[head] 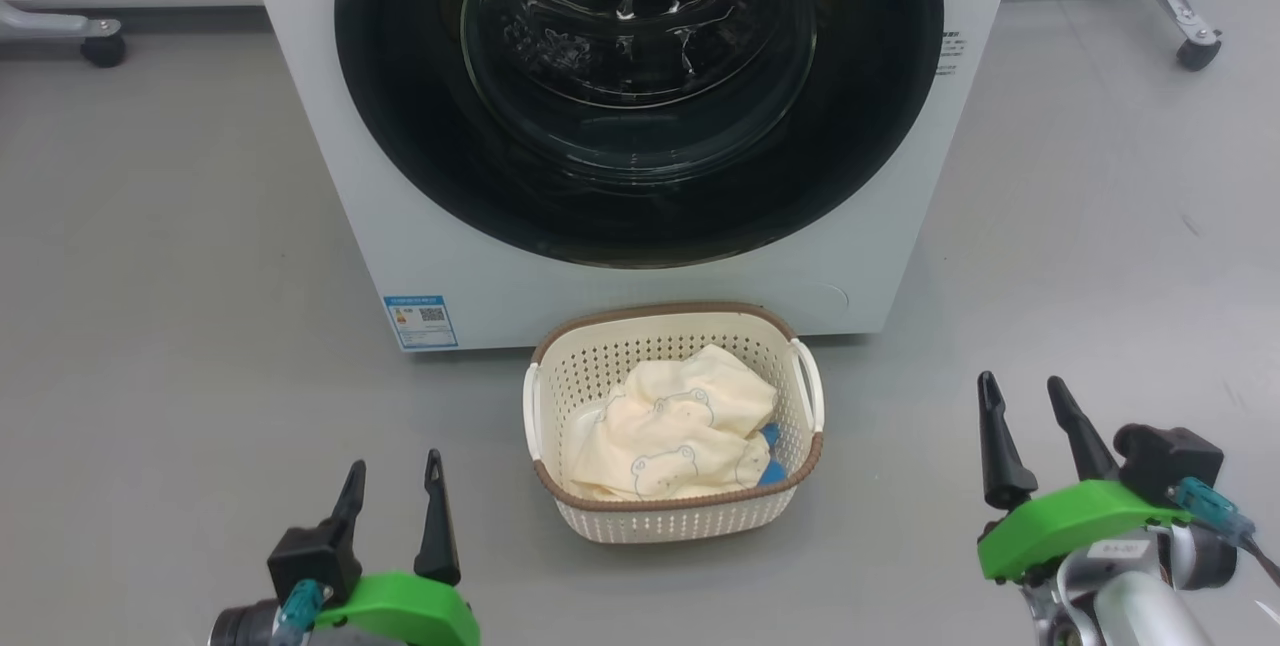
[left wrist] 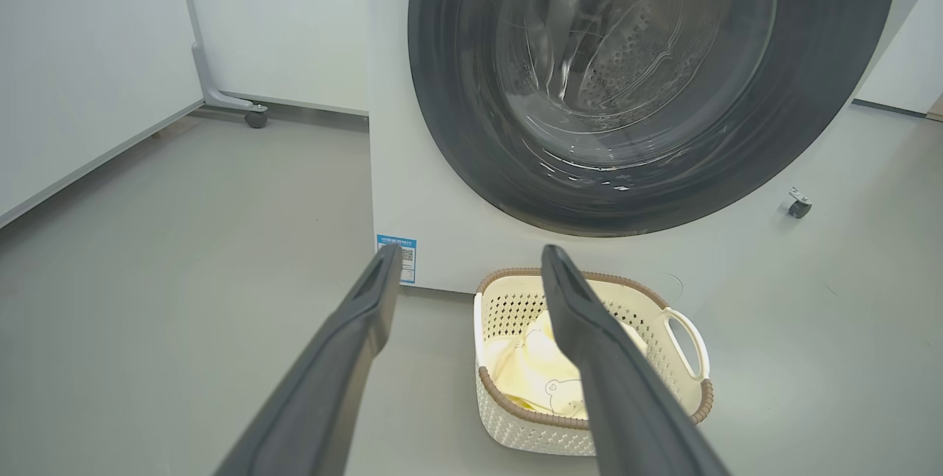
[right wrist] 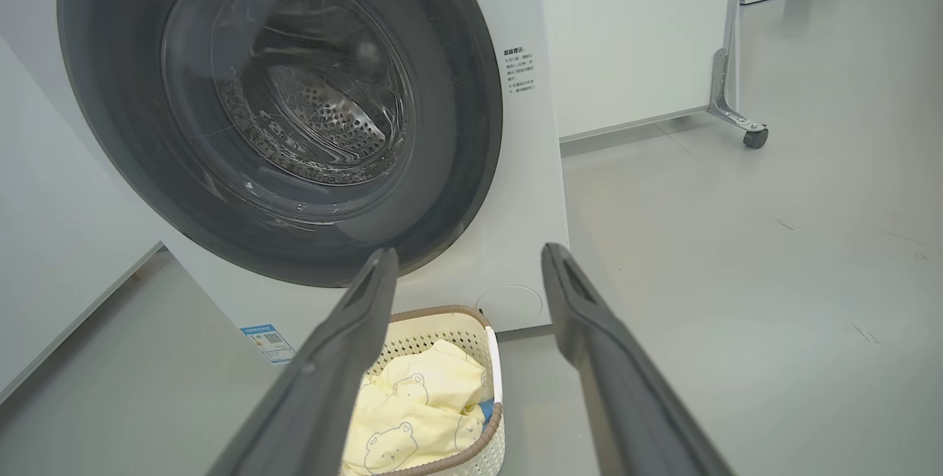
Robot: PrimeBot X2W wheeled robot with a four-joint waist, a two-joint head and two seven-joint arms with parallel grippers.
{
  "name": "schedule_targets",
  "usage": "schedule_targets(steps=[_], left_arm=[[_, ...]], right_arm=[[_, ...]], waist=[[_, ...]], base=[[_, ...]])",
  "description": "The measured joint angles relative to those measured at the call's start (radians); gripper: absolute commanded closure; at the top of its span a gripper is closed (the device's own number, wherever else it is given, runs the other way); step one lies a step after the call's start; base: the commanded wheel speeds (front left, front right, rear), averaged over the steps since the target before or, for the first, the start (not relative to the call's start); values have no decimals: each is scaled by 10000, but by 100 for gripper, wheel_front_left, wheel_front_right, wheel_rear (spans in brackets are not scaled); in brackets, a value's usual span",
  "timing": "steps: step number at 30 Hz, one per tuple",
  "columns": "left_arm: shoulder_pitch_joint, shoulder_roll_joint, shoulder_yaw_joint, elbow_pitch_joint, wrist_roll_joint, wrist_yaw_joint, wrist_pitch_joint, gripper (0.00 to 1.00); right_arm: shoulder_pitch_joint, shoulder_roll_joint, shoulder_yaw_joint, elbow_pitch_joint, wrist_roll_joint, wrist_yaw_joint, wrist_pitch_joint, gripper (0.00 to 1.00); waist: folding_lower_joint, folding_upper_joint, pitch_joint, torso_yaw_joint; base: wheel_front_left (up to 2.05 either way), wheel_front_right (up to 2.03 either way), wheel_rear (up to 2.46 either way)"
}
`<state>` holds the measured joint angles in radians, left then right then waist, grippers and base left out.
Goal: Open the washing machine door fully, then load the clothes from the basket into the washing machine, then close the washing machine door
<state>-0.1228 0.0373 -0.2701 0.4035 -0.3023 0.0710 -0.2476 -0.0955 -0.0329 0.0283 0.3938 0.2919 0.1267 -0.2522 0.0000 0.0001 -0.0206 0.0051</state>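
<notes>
Between the two sets of jaws, a little ahead of their tips, sits the small cream-white perforated plastic basket (head: 662, 524) with a brown rim band and two white side handles. It rests on the grey floor (head: 160, 326). Inside it lie the soft pale cream-yellow clothes (head: 665, 426), crumpled, printed with outlined bear faces. A bright blue patch shows on the side nearer the right jaws.

At the basket's left, the left jaws stand wide open and empty. Their long dark fingers (head: 435, 511) are spread apart and point toward the machine. At its right, the right jaws are just as wide apart with nothing between them, and their fingers (head: 1000, 451) aim the same way. Neither pair touches the basket or the fabric. From the left wrist, one finger crosses in front of the basket. From the right wrist, the basket lies low partly behind the left finger.

Farther ahead of both jaws, just behind the basket, stands the big white front-loading washing machine (head: 400, 246). Its large round door (head: 400, 126), with a wide glossy black rim around a bulging clear glass bowl, sits shut against the front. A perforated steel drum (right wrist: 324, 115) shows through the glass. A small blue label sticker (head: 420, 322) marks the lower front corner ahead of the left jaws. Well beyond the jaws on either side stand black caster wheels (head: 103, 50).
</notes>
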Motion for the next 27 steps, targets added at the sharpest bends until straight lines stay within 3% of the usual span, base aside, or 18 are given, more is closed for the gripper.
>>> schedule_targets(steps=[20, 27], left_arm=[[-3, 0, 12, -127, -309, -98, 0, 0], [-5, 2, -48, -90, -142, -102, 0, 0]], right_arm=[[-4, -2, 0, 6, 0, 0, 0, 0], [-58, -2, 0, 13, 0, 0, 0, 0]], waist=[[0, 0, -20, 19], [0, 0, -37, 25]], base=[[0, 0, 0], [42, 42, -83]])
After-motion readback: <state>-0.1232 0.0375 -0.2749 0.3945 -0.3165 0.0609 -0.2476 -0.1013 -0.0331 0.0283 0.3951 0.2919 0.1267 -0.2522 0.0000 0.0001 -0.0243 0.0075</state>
